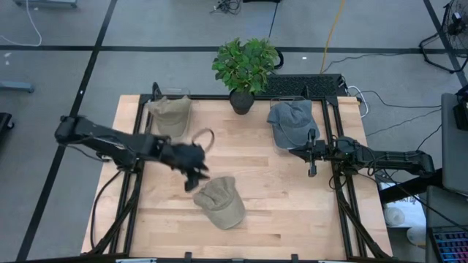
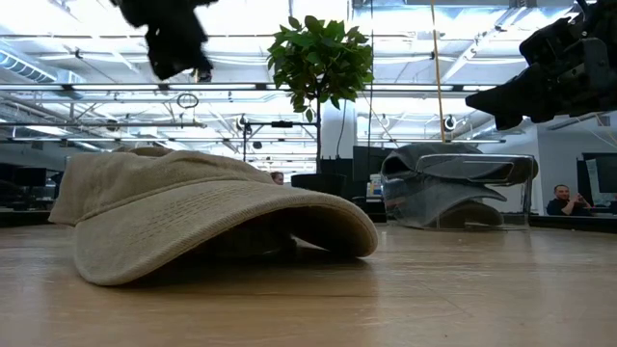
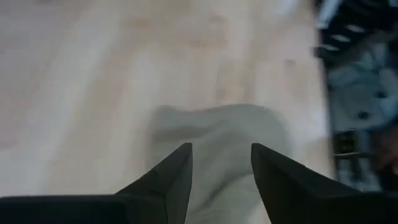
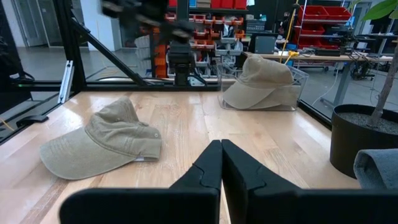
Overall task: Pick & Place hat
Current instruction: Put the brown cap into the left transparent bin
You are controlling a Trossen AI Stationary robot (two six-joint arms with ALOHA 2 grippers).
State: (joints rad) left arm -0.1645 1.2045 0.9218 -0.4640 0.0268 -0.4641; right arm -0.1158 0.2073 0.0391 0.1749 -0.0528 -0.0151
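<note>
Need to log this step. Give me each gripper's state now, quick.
Left gripper: open, empty, just above the tan hat on the table.
Right gripper: shut, empty, waiting near the grey hat.

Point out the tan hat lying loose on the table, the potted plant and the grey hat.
Tan hat [image 1: 221, 201], high view, on its crown.
Plant [image 1: 244, 64], high view, on its leaves.
Grey hat [image 1: 290, 120], high view, on its crown.

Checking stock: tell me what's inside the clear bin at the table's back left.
A tan cap sits in the clear bin, crown up, brim hanging low toward the front. More caps may be stacked beneath it; whatever lies under it is hidden.
</note>
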